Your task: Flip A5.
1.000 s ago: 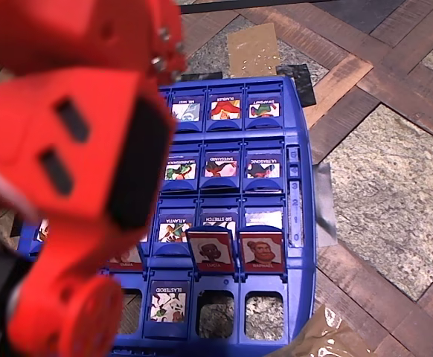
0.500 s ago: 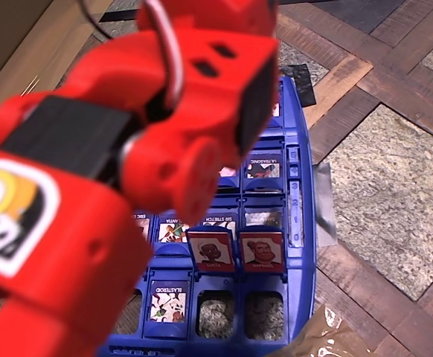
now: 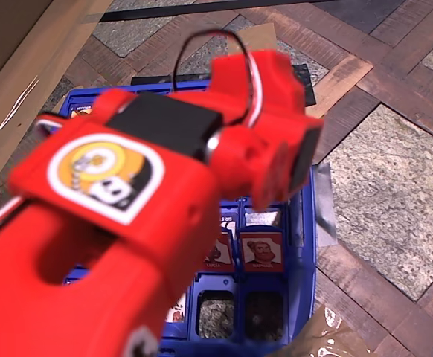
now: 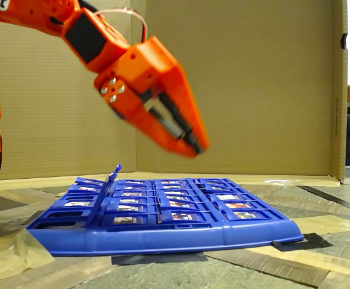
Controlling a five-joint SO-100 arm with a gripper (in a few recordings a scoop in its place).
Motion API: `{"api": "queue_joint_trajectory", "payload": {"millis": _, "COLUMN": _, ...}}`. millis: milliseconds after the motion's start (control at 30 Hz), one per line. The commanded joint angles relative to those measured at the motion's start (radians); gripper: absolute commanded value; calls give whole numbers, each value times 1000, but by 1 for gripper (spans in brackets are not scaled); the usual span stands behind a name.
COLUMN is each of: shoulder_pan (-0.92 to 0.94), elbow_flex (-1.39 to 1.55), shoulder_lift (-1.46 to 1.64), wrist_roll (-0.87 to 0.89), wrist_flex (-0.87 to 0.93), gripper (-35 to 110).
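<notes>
A5 [image 3: 261,251] stands upright near the right side of the blue game board [image 3: 303,260], showing its red card with the bearded man. The red LUCIA tile [image 3: 216,253] stands just left of it, partly under my arm. My orange arm [image 3: 164,186] stretches over most of the board in the overhead view. In the fixed view my gripper [image 4: 197,146] hangs well above the board [image 4: 163,236], pointing down and right, fingers together with nothing between them. Raised tiles [image 4: 110,182] show edge-on at the board's left; which one is A5 there I cannot tell.
Cardboard walls [image 4: 253,90] close the back and the left side. The board lies on a patterned wood-and-stone floor [image 3: 395,178], held by tape [image 4: 6,256] at its corners. Two open slots [image 3: 239,312] sit in the board's nearest row.
My arm has swung from the left across the board toward the upper right in the overhead view, now covering most tiles that showed before. The two red tiles have stayed upright.
</notes>
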Motion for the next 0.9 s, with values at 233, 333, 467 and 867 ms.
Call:
{"api": "queue_joint_trajectory", "payload": {"millis": 233, "shoulder_pan": 28, "elbow_flex": -43, "shoulder_lift": -25, "wrist_roll": -72, "wrist_flex": 221, "gripper": 0}}
{"api": "queue_joint_trajectory", "payload": {"millis": 333, "shoulder_pan": 28, "elbow_flex": -43, "shoulder_lift": -31, "wrist_roll": -87, "wrist_flex": 278, "gripper": 0}}
{"api": "queue_joint_trajectory", "payload": {"millis": 467, "shoulder_pan": 37, "elbow_flex": -46, "shoulder_lift": -34, "wrist_roll": -132, "wrist_flex": 351, "gripper": 0}}
{"api": "queue_joint_trajectory", "payload": {"millis": 867, "shoulder_pan": 74, "elbow_flex": -135, "shoulder_lift": -48, "wrist_roll": -227, "wrist_flex": 557, "gripper": 0}}
